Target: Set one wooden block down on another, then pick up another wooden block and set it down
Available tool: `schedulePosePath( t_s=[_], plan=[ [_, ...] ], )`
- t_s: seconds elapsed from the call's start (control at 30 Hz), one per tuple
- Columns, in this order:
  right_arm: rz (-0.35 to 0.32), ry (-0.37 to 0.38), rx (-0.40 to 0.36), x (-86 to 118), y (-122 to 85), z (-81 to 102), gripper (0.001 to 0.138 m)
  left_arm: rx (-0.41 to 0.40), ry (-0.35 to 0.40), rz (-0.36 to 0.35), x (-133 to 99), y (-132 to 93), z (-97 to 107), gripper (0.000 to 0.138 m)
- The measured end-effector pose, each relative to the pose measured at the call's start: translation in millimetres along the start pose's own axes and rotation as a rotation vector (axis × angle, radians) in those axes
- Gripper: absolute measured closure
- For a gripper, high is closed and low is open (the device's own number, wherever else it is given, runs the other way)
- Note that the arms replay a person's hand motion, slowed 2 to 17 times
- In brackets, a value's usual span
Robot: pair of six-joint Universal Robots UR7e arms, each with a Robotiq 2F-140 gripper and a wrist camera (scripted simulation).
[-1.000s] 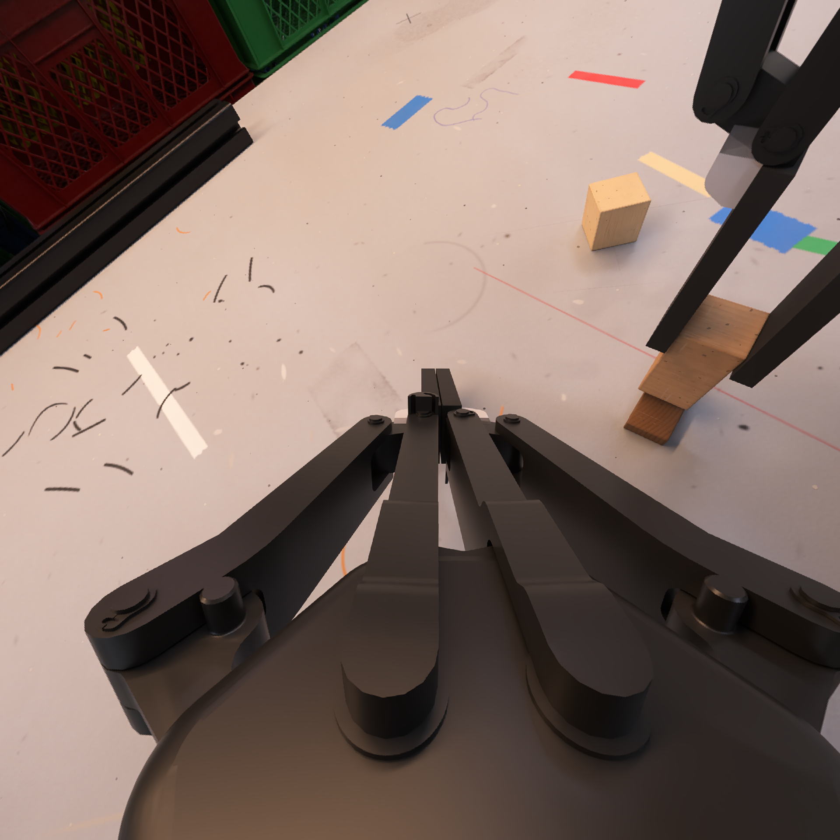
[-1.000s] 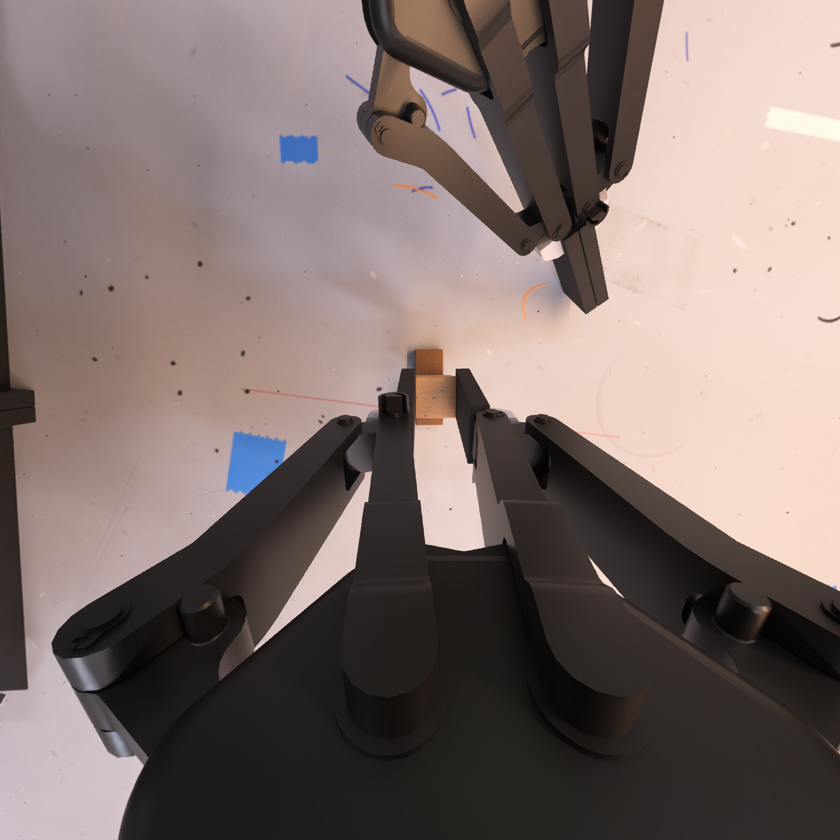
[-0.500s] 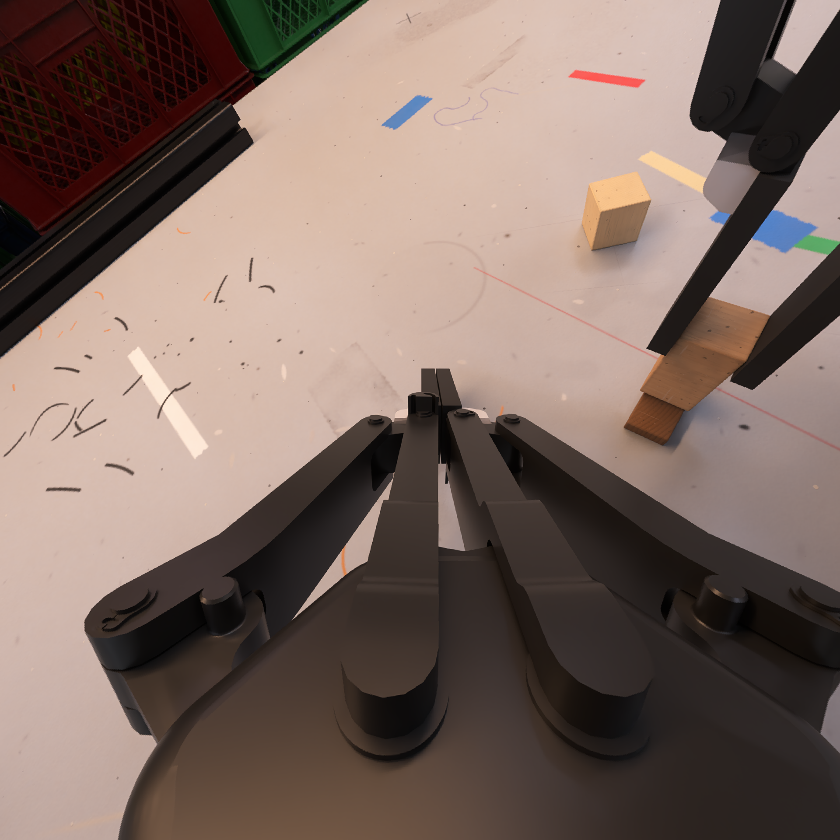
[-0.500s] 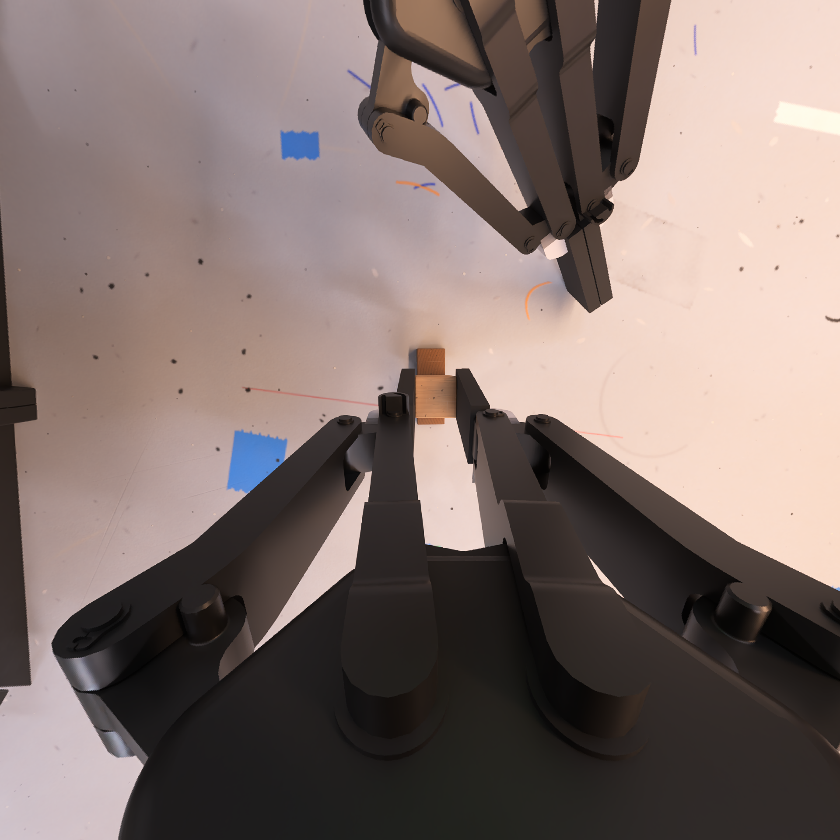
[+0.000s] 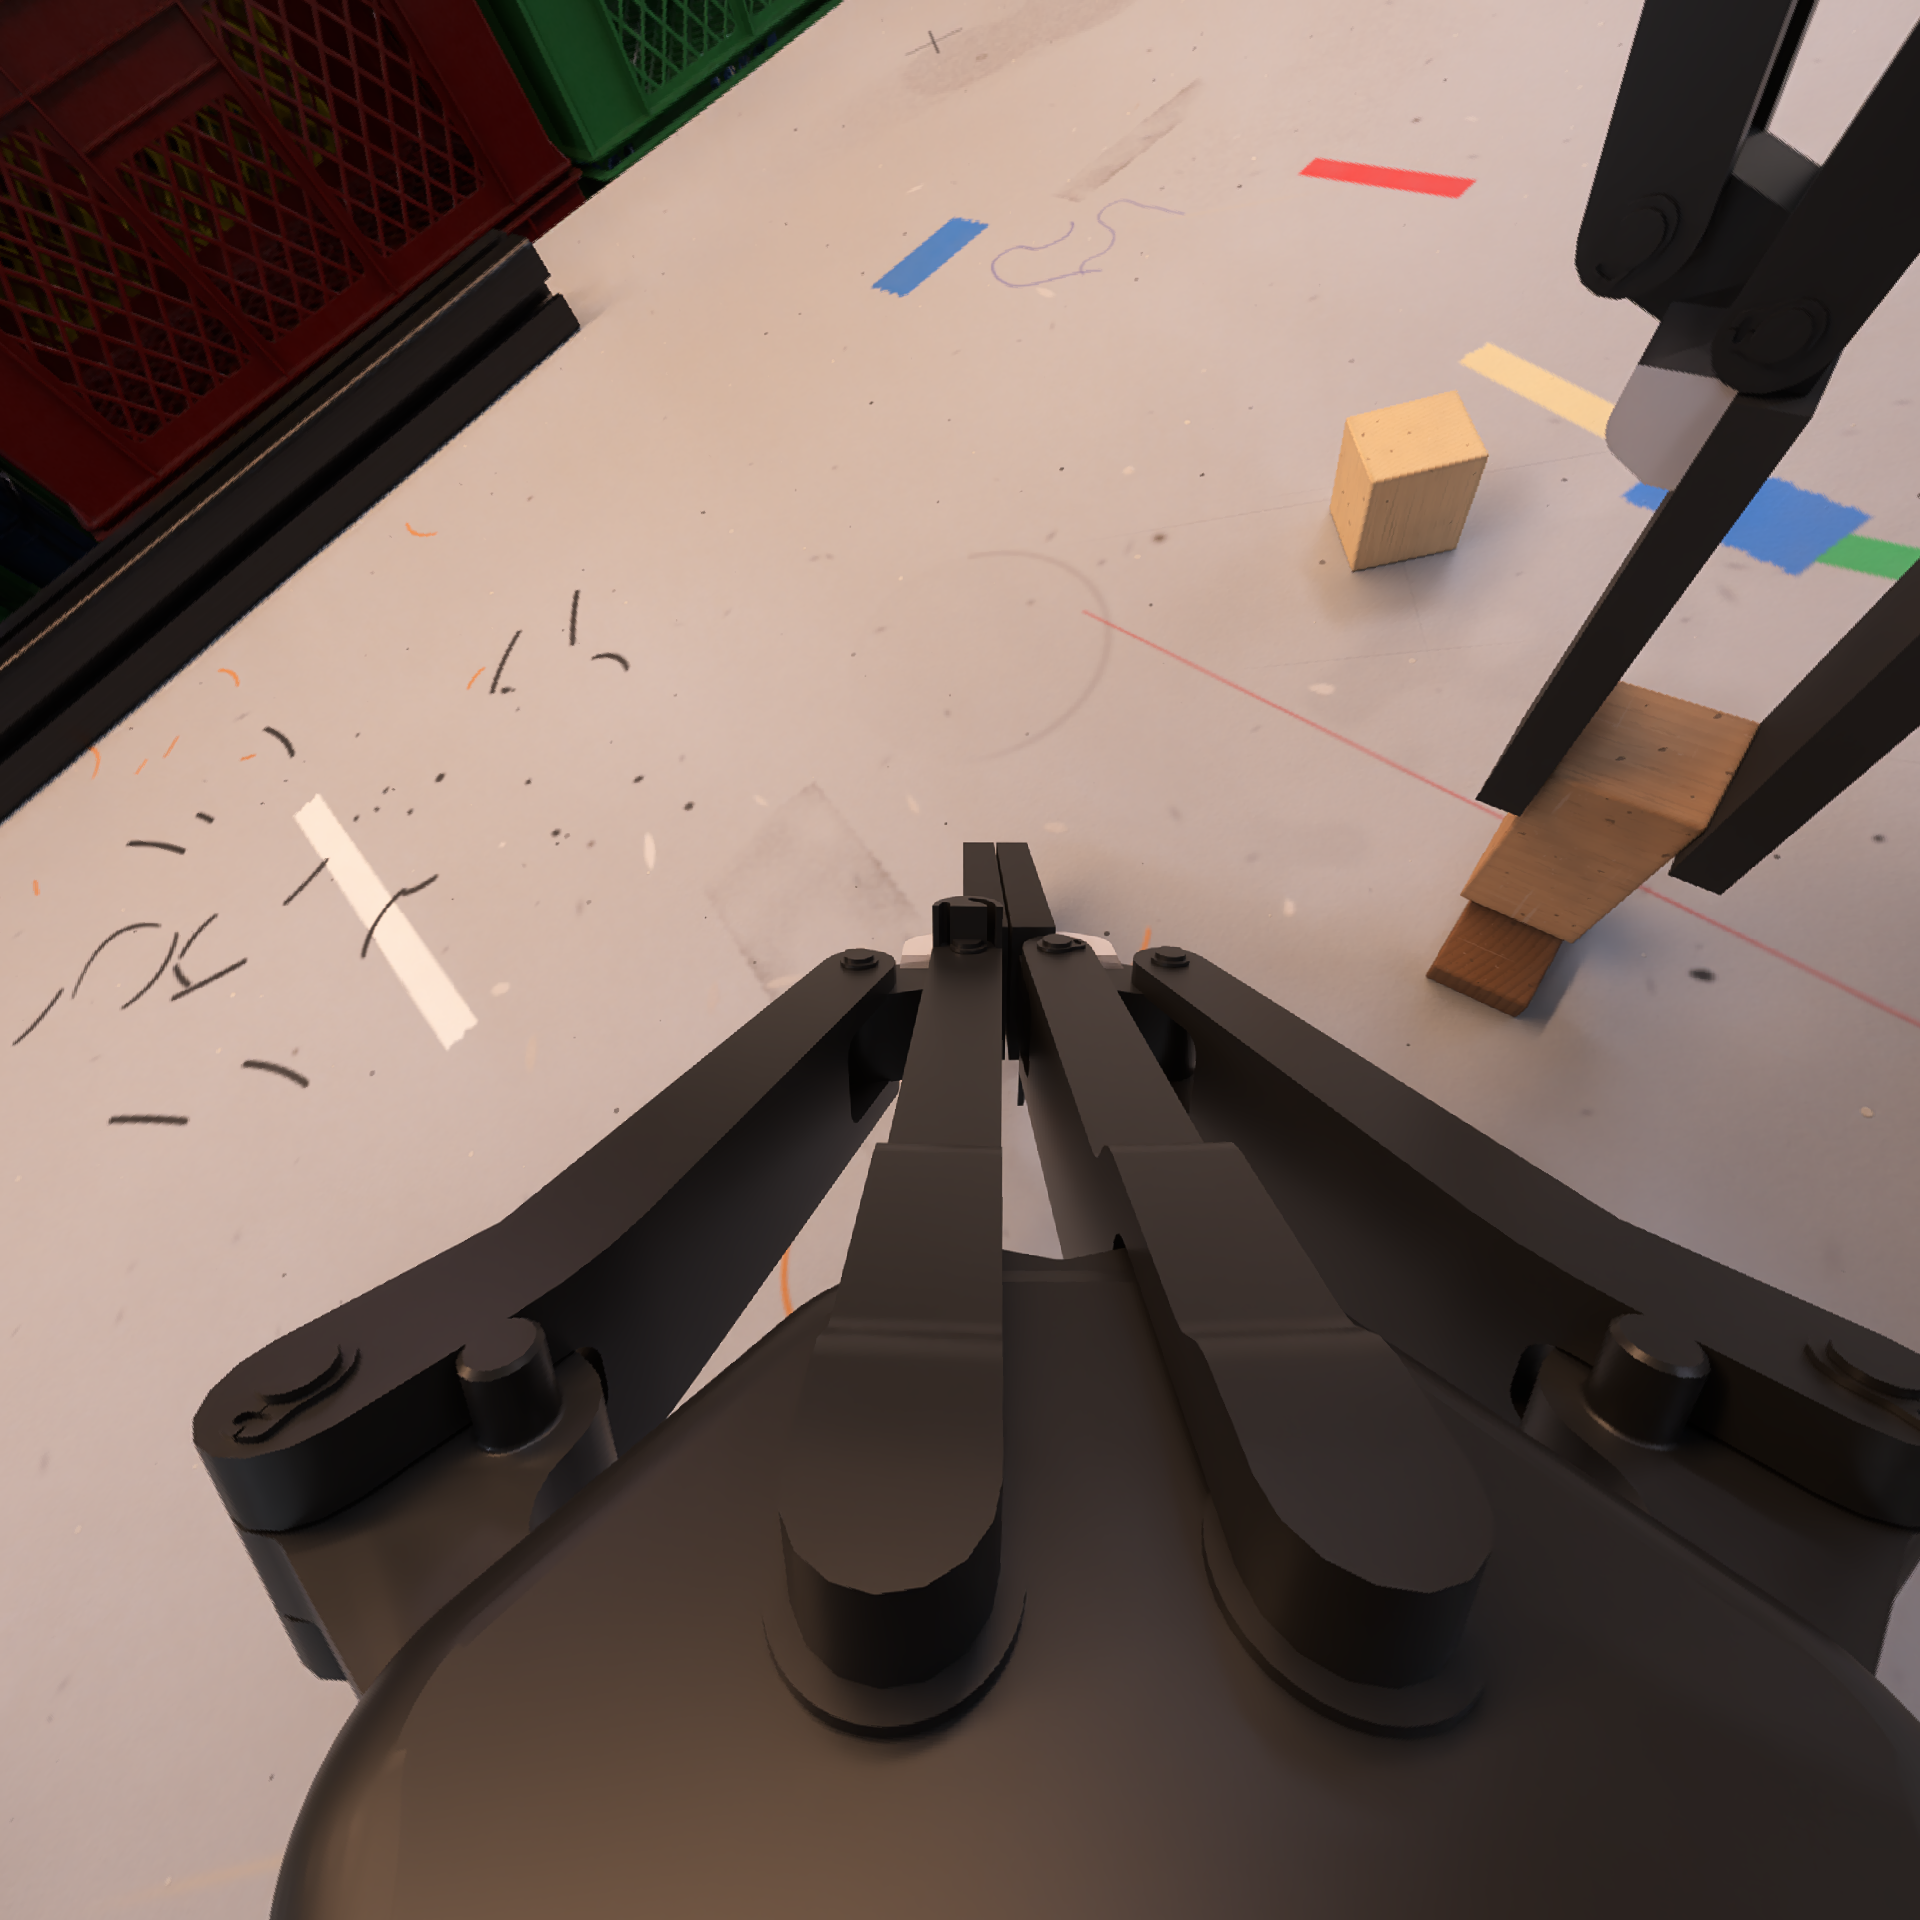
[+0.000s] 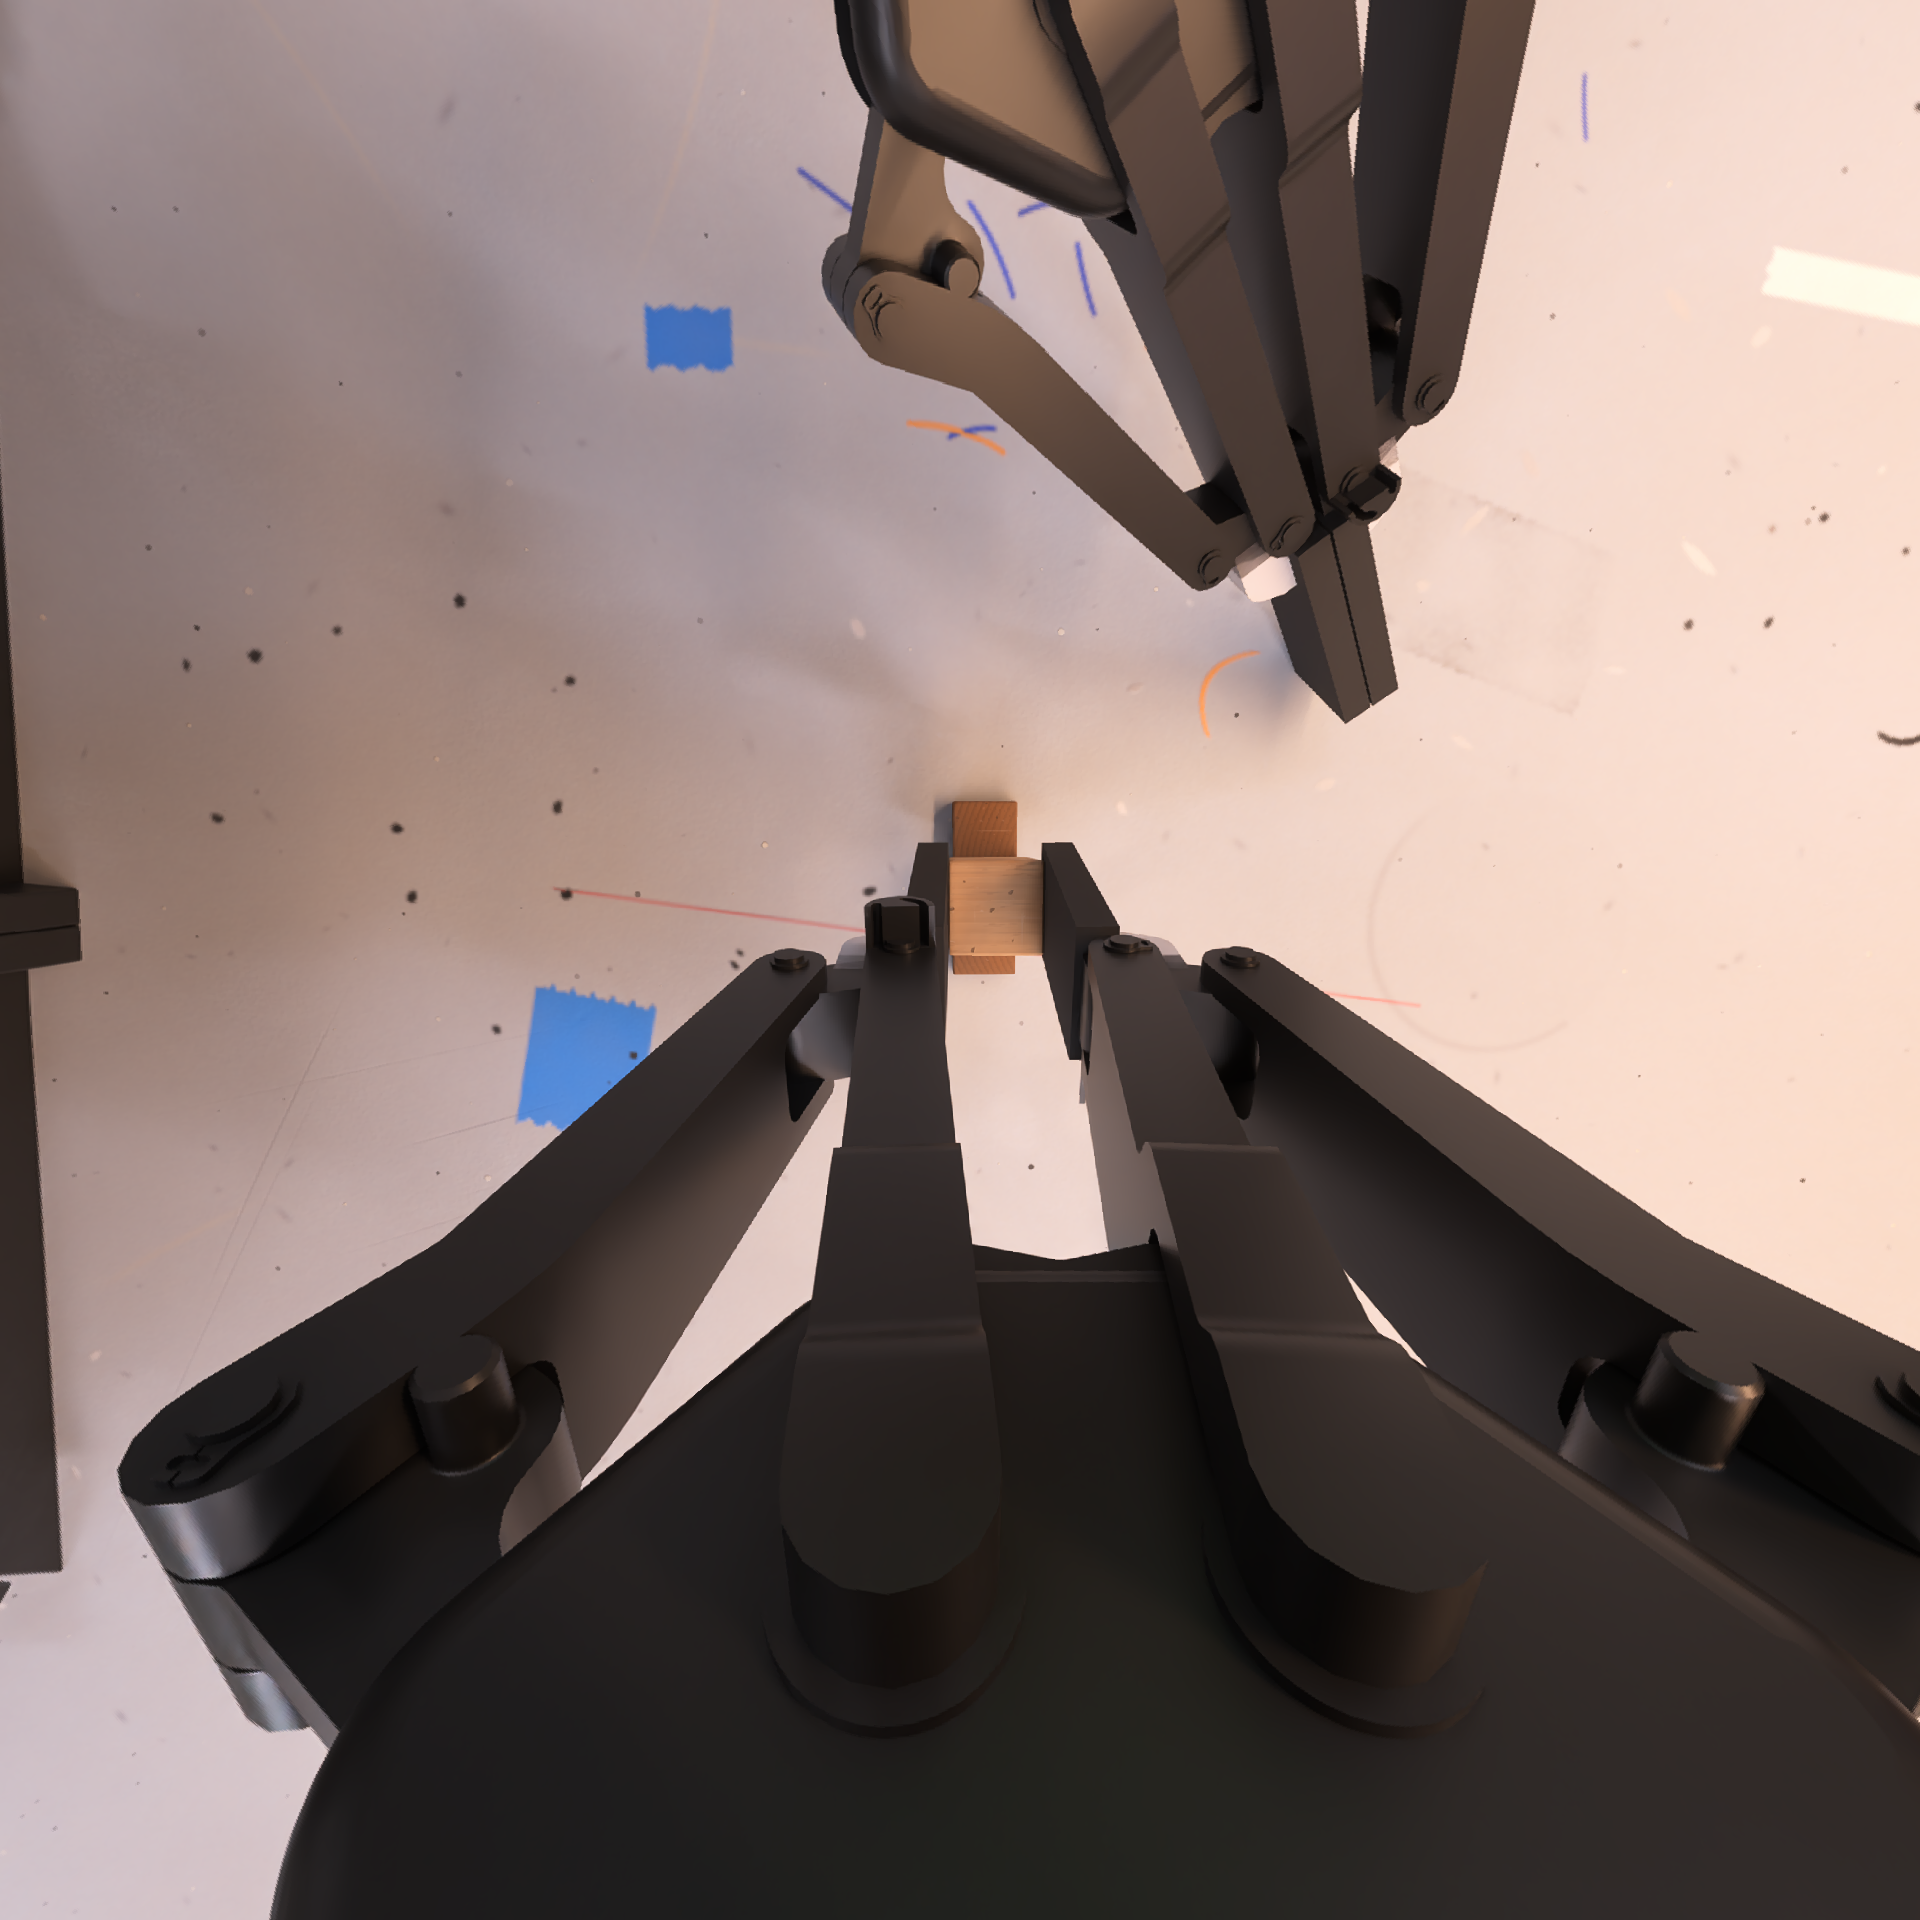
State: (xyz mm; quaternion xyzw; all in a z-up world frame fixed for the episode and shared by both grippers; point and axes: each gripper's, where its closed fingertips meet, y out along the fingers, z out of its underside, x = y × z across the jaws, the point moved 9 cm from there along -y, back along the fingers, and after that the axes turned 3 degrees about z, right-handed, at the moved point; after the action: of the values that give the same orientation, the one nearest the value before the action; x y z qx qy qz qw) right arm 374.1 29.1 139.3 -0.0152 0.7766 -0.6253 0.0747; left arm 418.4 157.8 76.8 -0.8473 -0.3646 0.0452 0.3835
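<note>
2 crates [image 5: 239, 208] border the table [image 5: 727, 468]; cube [image 5: 1408, 478] stands unobstructed.

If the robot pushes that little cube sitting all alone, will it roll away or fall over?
Probably neither. The cube sits on a flat face on the table, so it should slide, not roll. It looks about as wide as it is tall, so tipping seems unlikely. It looks like solid wood, so likely stiff and fairly light.

Pale wooden cube [image 5: 1407, 480], tan block [image 5: 1600, 805] over darker brown block [image 5: 1492, 964], red lattice crate [image 5: 187, 208], green crate [image 5: 644, 62], black grippers [image 5: 995, 868].
</note>
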Motion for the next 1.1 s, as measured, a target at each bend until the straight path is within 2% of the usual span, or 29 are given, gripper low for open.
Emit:
schedulePosePath(
  t_s=[1.1],
  plan=[
    [0.007, -0.01, -0.007, -0.7, -1.7, 0.9, 0.115, 0.0, 0.004, -0.002, -0.3, 0.0, 0.0, 0.138]
  ],
)
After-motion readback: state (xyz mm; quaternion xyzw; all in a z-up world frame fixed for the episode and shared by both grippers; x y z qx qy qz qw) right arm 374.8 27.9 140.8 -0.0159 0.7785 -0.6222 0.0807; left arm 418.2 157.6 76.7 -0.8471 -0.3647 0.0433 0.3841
